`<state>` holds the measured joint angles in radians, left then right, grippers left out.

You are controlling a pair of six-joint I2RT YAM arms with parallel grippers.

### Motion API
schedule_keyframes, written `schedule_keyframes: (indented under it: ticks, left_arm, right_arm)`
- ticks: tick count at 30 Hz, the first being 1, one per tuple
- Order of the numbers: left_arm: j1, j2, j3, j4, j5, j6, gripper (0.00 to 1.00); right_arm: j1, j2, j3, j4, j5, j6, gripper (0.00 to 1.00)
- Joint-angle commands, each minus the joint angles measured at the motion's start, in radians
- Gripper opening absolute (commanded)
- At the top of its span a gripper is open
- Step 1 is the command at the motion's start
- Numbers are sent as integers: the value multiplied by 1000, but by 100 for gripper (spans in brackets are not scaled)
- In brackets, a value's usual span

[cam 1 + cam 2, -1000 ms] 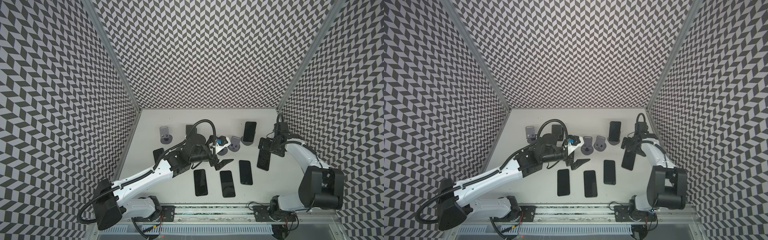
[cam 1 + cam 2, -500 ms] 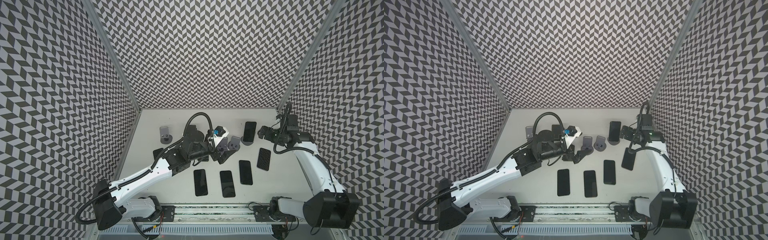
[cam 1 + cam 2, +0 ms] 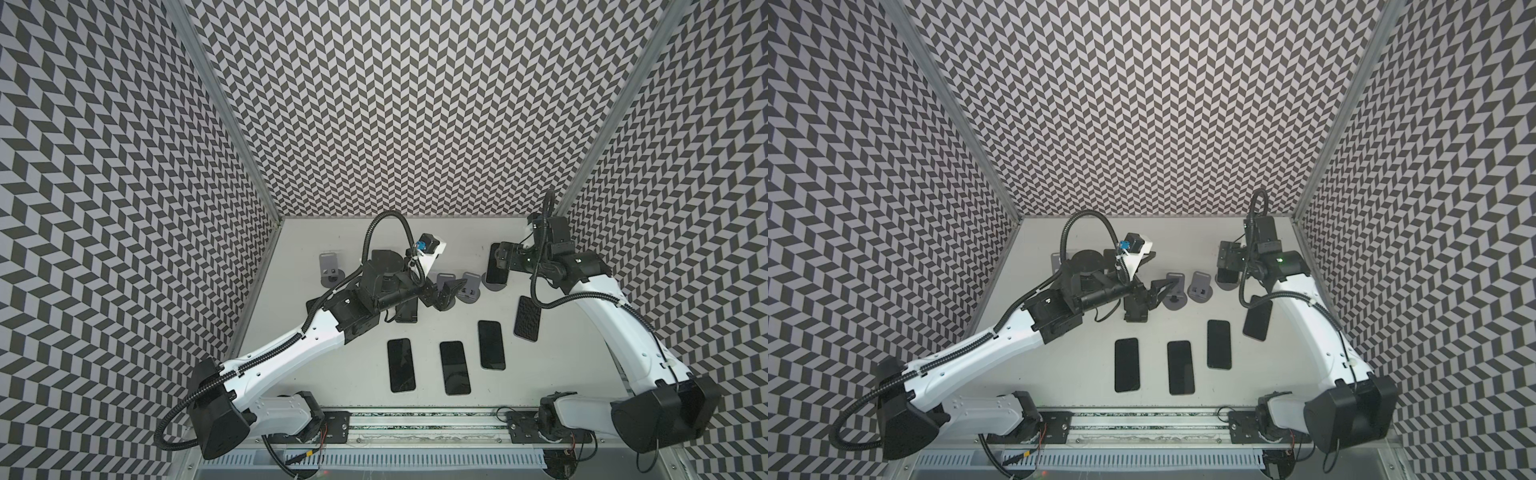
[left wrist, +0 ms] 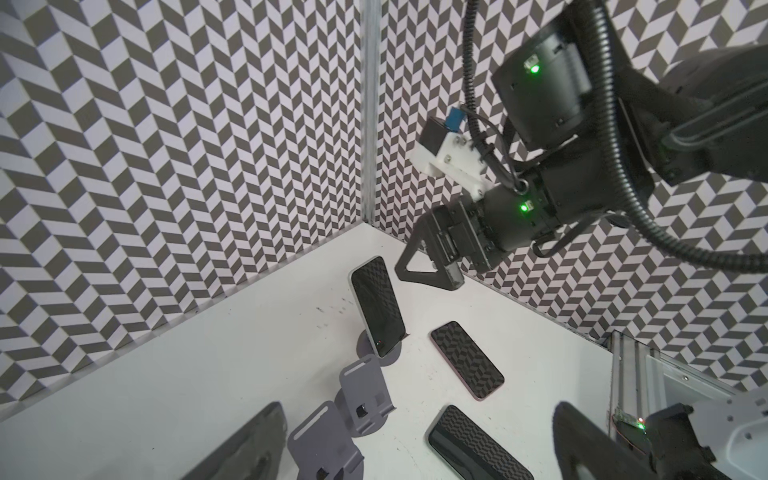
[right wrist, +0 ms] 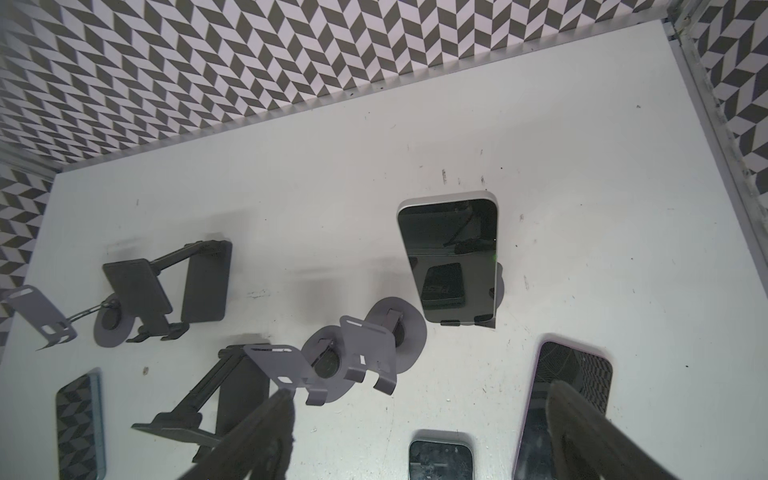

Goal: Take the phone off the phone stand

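The left arm [image 3: 291, 349] stretches from its base at the front left diagonally toward the middle of the table [image 3: 353, 374], with its wrist low over the surface. The right arm [image 3: 611, 324] rises from the front right, runs toward the back wall and bends left at the wrist. This puts the right gripper [image 3: 498, 254] over the rear right of the table.

The phone [image 3: 496, 272] leans, screen dark, on a grey phone stand [image 3: 497, 286] with a round base, at the rear right. Just left of it, two more grey stands [image 3: 469, 286] stand side by side. A third grey stand [image 3: 330, 270] is well apart at the rear left, and two black folding stands [image 5: 166, 291] show in the right wrist view. Three dark phones [image 3: 455, 368] lie flat in a row near the front. A fourth phone [image 3: 528, 318] lies flat beside the right arm.

The right gripper's fingers [image 5: 257, 436] are spread wide with nothing gripped between them. In the left wrist view the gripper sits just beside the phone's top edge, apart from it. The left gripper [image 3: 448, 292] is also spread wide and holds nothing. Its fingers [image 4: 249, 449] are close to the nearer of the two grey stands; I cannot tell whether they touch it.
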<state>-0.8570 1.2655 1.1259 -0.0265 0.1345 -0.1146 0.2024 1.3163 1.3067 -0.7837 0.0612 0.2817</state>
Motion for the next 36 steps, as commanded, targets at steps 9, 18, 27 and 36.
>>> schedule_keyframes:
  ticks: [9, 18, 27, 36]
  left_arm:
    - [127, 31, 20, -36, 16, -117, 100]
    - [172, 55, 20, -38, 26, -105, 100]
    - [197, 117, 69, -69, 30, -50, 100]
    - [207, 173, 105, -96, 42, 8, 100]
  right_arm:
    - [41, 52, 49, 45, 120, 23, 91]
    - [45, 66, 16, 170, 158, 14, 90]
    - [45, 93, -1, 261, 182, -10, 89]
    - [46, 79, -86, 372, 147, -21, 92]
